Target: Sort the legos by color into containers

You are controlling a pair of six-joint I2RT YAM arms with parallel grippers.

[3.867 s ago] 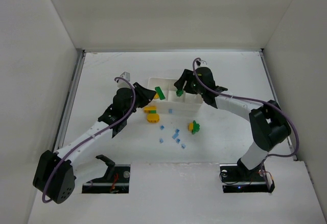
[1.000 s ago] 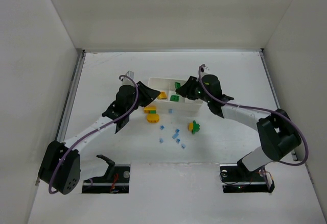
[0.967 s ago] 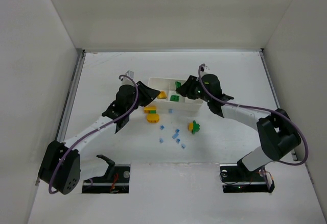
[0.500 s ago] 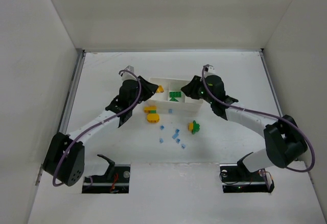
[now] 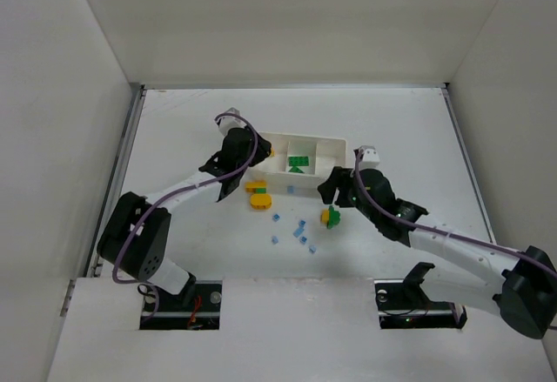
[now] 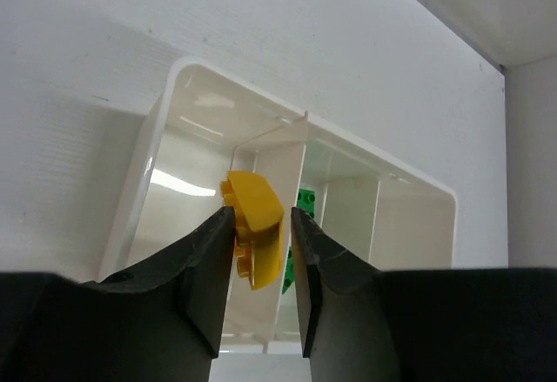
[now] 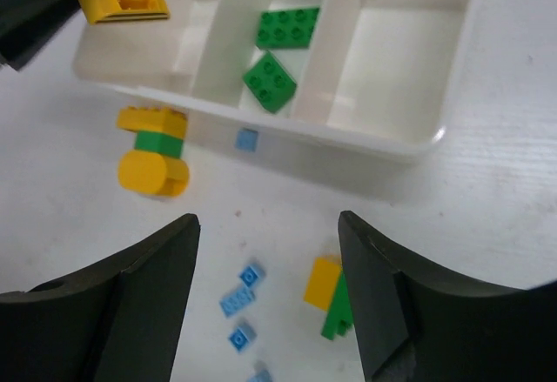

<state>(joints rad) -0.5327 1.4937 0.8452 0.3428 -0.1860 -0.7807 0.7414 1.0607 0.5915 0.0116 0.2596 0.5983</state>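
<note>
The white three-compartment tray [image 5: 343,144] lies at the table's centre. My left gripper [image 5: 259,150] is opening and letting go of a yellow brick [image 6: 254,234] above the divider at the tray's left compartment [image 6: 157,138]. Two green bricks [image 7: 270,80] lie in the middle compartment. My right gripper [image 7: 270,312] is open and empty, hovering just in front of the tray [image 7: 392,147], above a joined yellow and green brick [image 7: 331,295] and several tiny blue bricks [image 7: 244,299]. A yellow-green-yellow stack [image 7: 152,151] lies by the tray's front left.
One blue brick [image 7: 247,139] lies against the tray's front wall. The tray's right compartment [image 7: 396,60] holds nothing. White enclosure walls [image 5: 70,138] stand at the left, back and right of the table.
My left gripper carried the yellow brick down to the tray's left compartment. My right gripper drew back from the tray toward the loose bricks, leaving a second green brick in the middle compartment.
</note>
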